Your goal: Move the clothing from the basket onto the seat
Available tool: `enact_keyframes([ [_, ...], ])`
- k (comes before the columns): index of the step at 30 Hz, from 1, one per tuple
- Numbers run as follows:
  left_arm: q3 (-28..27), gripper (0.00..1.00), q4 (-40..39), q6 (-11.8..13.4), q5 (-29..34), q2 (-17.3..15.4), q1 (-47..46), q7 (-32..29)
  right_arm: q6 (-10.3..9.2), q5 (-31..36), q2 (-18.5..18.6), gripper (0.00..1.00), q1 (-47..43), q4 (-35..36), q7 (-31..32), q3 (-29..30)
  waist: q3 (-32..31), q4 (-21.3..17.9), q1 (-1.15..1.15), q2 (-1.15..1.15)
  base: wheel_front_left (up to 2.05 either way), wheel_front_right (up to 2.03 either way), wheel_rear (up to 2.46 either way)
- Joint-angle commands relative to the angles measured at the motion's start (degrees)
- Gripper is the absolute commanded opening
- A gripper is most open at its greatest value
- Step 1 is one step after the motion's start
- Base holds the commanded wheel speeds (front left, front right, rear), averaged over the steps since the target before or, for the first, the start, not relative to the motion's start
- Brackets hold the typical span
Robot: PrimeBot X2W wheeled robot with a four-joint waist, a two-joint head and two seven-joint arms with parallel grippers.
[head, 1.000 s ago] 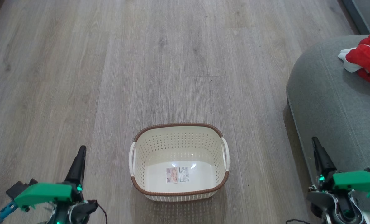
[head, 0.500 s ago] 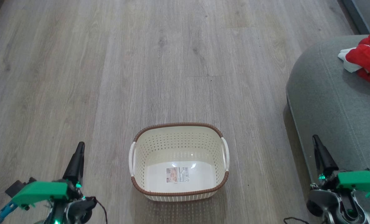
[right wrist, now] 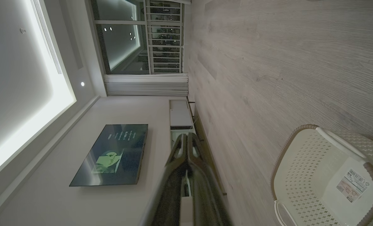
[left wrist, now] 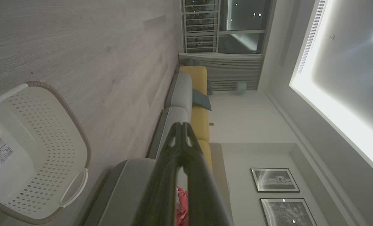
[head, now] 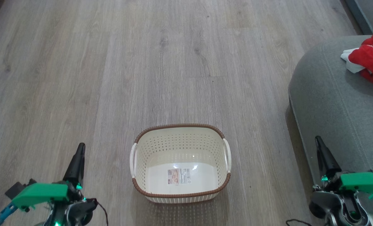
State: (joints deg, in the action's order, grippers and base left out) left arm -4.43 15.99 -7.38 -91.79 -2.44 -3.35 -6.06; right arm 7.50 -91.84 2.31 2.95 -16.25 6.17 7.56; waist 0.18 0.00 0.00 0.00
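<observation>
Red clothing [head: 370,59] heaped on grey seat [head: 331,103], at head view's right edge, partly cut off. Basket [head: 180,129] on floor [head: 111,78] between my arms, nothing inside but label [head: 178,176]. Left pincer [head: 81,146] pressed together, pinching nothing. Right pincer [head: 316,139] same, just beside seat edge. Judge transfer done. Step now: hold arms low, clear of basket, no fresh reach. Check heap sits well in from seat edge.
</observation>
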Motion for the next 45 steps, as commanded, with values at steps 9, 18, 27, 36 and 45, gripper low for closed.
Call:
enact_keyframes([
  [9, -2.1, 0.00, -1.9, -0.1, -0.4, -0.4, -2.8, -0.4, -0.01, -0.3, 0.6, 0.00, 3.2, 2.2, 0.3, -1.0, 0.0, 0.0, 0.00, 0.00, 0.00, 0.00, 0.00],
  [18, -2.1, 0.00, -1.9, -0.1, -0.4, -0.4, -2.8, -0.4, -0.01, -0.3, 0.6, 0.00, 3.2, 2.2, 0.3, -1.0, 0.0, 0.0, 0.00, 0.00, 0.00, 0.00, 0.00],
  [27, -2.1, 0.00, -1.9, -0.1, -0.4, -0.4, -2.8, -0.4, -0.01, -0.3, 0.6, 0.00, 3.2, 2.2, 0.3, -1.0, 0.0, 0.0, 0.00, 0.00, 0.00, 0.00, 0.00],
  [36, -2.1, 0.00, -1.9, -0.1, -0.4, -0.4, -2.8, -0.4, -0.01, -0.3, 0.6, 0.00, 3.2, 2.2, 0.3, -1.0, 0.0, 0.0, 0.00, 0.00, 0.00, 0.00, 0.00],
  [45, -2.1, 0.00, -1.9, -0.1, -0.4, -0.4, -2.8, -0.4, -0.01, -0.3, 0.6, 0.00, 3.2, 2.2, 0.3, -1.0, 0.0, 0.0, 0.00, 0.00, 0.00, 0.00, 0.00],
])
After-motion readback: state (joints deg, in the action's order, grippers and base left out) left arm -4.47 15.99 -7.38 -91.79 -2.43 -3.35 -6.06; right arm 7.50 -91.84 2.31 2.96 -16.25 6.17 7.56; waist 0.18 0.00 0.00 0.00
